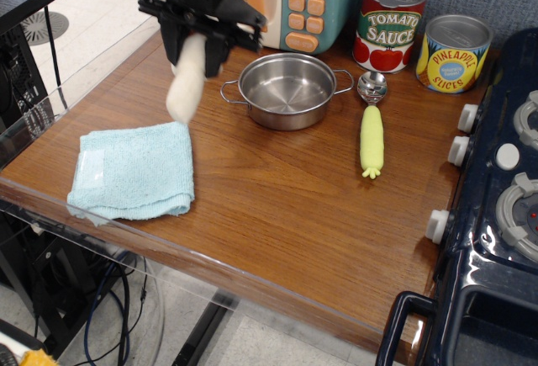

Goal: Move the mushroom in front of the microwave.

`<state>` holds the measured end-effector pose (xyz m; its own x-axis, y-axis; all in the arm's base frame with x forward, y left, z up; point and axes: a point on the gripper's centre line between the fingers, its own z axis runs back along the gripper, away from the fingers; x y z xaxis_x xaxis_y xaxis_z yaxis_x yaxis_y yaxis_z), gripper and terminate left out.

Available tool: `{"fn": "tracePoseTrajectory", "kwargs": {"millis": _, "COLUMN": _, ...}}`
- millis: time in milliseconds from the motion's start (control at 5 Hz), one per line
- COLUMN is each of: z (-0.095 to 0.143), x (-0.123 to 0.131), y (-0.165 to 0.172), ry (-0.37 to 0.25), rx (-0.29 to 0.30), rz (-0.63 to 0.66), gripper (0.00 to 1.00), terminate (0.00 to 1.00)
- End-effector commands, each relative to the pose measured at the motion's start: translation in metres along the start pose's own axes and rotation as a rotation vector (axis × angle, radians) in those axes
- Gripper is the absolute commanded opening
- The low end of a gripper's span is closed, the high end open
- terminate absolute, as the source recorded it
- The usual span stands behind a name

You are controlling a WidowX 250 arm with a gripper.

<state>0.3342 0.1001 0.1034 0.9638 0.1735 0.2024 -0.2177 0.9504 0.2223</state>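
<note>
Single cam, high front-left, angled down at table (277, 214), mid-range, microwave (315, 0) at far edge
</note>
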Motion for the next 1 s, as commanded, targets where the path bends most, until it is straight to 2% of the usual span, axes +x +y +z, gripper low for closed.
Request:
{"fn": "tracePoseTrajectory", "kwargs": {"millis": 0, "z": -0.029, "x": 0.038, "y": 0.044, "ry": 0.009, "rx": 0.006, "rz": 0.078, "gripper": 0.0, "terminate": 0.0}}
{"fn": "tracePoseTrajectory", "kwargs": {"millis": 400, "z": -0.069, "x": 0.065, "y": 0.062, "ry": 0.06, "rx": 0.018, "rz": 0.077, "gripper": 0.0, "terminate": 0.0}}
{"fn": "tracePoseTrajectory", "kwargs": {"millis": 600, "z": -0.075, "x": 0.065, "y": 0.067, "ry": 0.079, "rx": 0.019, "rz": 0.073, "gripper": 1.0, "terminate": 0.0}}
{"fn": "tracePoseTrajectory", "kwargs": {"millis": 800, "z": -0.065, "x": 0.067, "y": 0.062, "ry": 0.058, "rx": 0.015, "rz": 0.062, "gripper": 1.0, "terminate": 0.0}}
